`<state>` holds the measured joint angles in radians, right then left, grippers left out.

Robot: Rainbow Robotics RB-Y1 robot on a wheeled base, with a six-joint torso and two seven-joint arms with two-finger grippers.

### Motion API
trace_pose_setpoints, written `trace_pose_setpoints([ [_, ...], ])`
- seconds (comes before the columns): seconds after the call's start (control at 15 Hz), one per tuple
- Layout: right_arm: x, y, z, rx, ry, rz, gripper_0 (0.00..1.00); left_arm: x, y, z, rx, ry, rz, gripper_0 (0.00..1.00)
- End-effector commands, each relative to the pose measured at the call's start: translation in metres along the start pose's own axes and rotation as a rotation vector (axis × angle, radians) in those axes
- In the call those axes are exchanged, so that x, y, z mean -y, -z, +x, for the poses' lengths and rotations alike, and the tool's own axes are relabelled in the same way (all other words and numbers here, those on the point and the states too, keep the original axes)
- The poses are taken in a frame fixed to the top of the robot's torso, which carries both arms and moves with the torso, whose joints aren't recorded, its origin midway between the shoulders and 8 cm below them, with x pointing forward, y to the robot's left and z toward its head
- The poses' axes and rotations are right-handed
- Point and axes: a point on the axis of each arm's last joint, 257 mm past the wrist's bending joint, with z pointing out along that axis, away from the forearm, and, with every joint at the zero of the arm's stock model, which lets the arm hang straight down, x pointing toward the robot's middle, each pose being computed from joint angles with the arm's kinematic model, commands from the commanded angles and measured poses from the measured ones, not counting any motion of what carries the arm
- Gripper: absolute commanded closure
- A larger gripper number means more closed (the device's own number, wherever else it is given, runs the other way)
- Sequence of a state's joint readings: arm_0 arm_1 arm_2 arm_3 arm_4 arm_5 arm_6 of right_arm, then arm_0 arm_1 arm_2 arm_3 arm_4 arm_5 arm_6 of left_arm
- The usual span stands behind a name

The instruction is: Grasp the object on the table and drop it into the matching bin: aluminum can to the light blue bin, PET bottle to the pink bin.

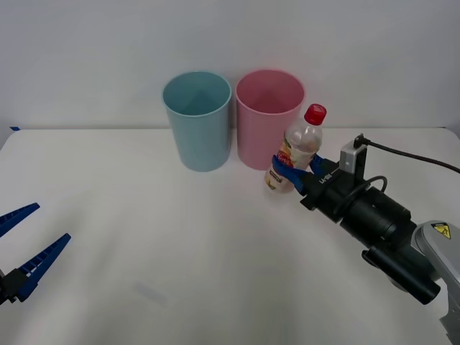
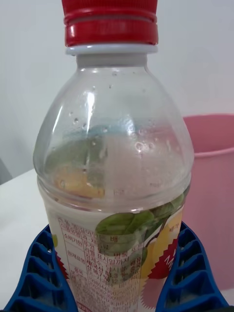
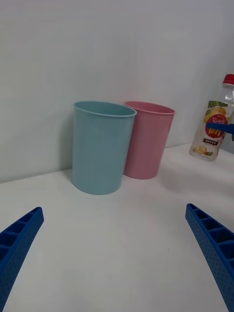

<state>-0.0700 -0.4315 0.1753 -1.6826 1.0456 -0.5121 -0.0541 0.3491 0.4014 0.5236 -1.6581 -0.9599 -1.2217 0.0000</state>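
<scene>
Over on the robot's right side of the table (image 1: 144, 259), the right gripper (image 1: 296, 172) is clamped on the PET bottle (image 1: 295, 154), which leans slightly, red cap uppermost, just beside the pink bin (image 1: 267, 122); the light blue bin (image 1: 198, 122) stands beyond that. Up close from the right wrist, blue fingers (image 2: 36, 273) squeeze the labelled body, with the pink bin behind the bottle to the right. From the left wrist, the left gripper (image 3: 114, 253) hangs spread wide, well apart from both bins.
</scene>
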Motion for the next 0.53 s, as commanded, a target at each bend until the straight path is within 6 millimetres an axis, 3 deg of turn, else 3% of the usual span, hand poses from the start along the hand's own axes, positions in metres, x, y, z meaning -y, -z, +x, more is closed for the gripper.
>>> trace_pose_setpoints([
  [0.07,-0.010,0.002,-0.027,0.025,-0.034,-0.034,1.00,0.000,0.000,0.000,0.000,0.000,0.000,0.00],
  [0.53,-0.019,-0.012,-0.096,0.068,0.053,-0.110,1.00,0.000,0.000,0.000,0.000,0.000,0.000,0.00],
])
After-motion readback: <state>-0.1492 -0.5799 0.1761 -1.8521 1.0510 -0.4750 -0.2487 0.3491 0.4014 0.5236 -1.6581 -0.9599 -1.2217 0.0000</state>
